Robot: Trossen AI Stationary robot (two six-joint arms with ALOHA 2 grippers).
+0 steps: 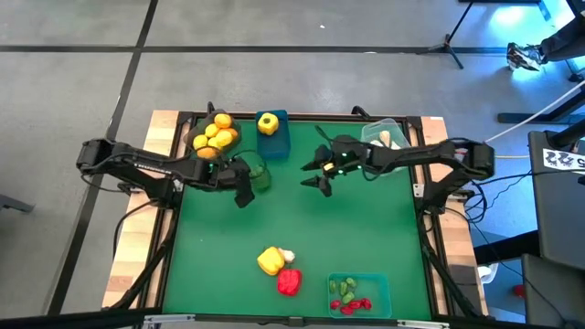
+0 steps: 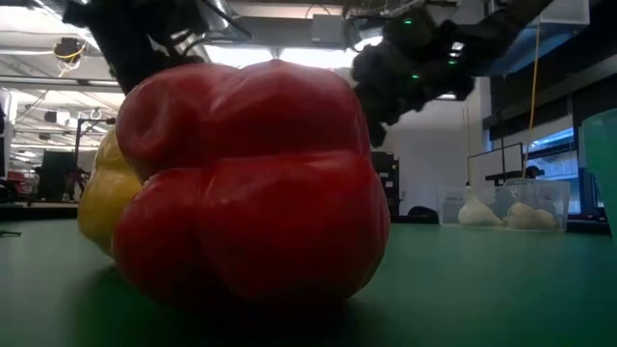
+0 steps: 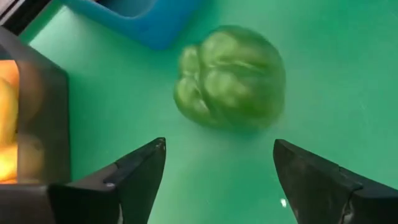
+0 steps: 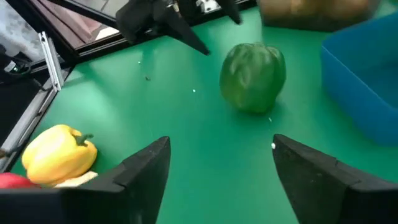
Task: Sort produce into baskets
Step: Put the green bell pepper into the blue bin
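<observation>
Risk: we think the green bell pepper (image 1: 259, 174) can roll on the desk (image 1: 366, 238), because it lies free beside the blue basket (image 1: 273, 134), not inside, and a touch from either pincer can push it away.
Cause: both arms point to the same pepper, so we fear they may collide.
Left pincer (image 3: 217, 171): released, jaws wide, holding nothing; the pepper lies just in front of it, between the fingertips' line and the blue basket.
Right pincer (image 4: 217, 168): also released and empty; the pepper lies farther to its left.
Other produce: a yellow bell pepper (image 1: 269, 260) and a red bell pepper (image 1: 289, 281) wait at the near side.
</observation>
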